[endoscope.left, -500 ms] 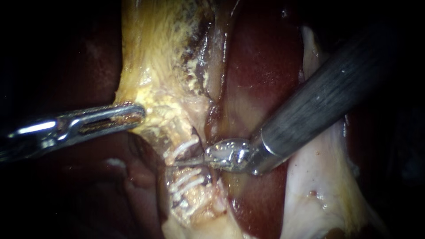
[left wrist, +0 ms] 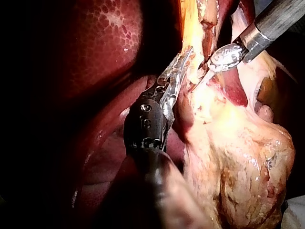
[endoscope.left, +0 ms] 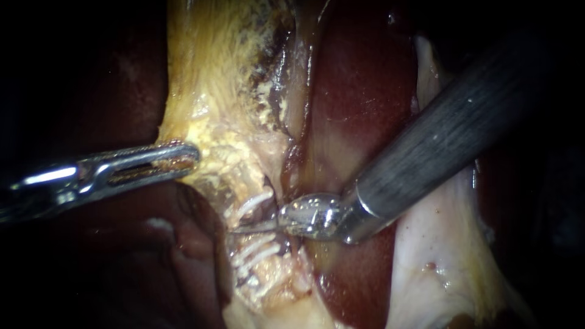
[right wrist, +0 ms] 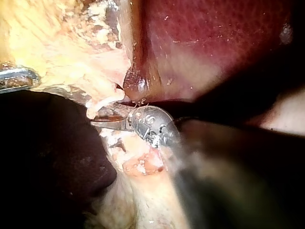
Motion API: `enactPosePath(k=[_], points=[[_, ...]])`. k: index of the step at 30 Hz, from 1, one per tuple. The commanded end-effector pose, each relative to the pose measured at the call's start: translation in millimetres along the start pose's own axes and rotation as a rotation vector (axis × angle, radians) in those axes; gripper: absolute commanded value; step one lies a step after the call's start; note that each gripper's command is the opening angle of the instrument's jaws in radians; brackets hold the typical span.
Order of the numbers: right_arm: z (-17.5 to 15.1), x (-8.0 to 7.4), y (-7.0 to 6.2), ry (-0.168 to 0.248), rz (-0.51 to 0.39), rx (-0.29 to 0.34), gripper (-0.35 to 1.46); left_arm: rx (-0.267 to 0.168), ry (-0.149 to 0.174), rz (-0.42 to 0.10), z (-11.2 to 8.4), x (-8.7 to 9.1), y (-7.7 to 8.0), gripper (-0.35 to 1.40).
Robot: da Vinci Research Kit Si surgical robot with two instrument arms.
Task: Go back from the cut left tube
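Right instrument [endoscope.left: 244, 228] jaws lie together, holding nothing, dipped slightly lower than before. They sit in the gap of the cut left tube [endoscope.left: 259, 256], whose clipped length runs crosswise to them. Left instrument [endoscope.left: 190, 156] jaws clamp yellow tissue [endoscope.left: 213, 122].

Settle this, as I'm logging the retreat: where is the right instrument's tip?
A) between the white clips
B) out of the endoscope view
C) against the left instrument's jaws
A: the right instrument ends between the upper clips and the lower clips.
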Motion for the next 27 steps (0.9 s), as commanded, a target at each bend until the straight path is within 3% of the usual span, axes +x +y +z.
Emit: enactPosePath(k=[1,12,19,27], points=[[0.0,0.0,0.0,0.001,0.000,-0.001,0.67,0.000,0.000,0.000,0.0,0.0,0.0,-0.35],[-0.1,0.4,-0.4,0.006,0.002,-0.023,1.13,0.000,0.000,0.000,0.0,0.0,0.1,-0.35],[-1.4,1.2,-2.1,0.017,-0.031,-0.079,1.35,0.002,0.001,0.001,0.0,0.0,0.4,-0.35],[-4.4,1.3,-3.9,0.019,-0.102,-0.107,1.43,0.003,0.002,0.002,0.0,-0.1,0.8,-0.35]])
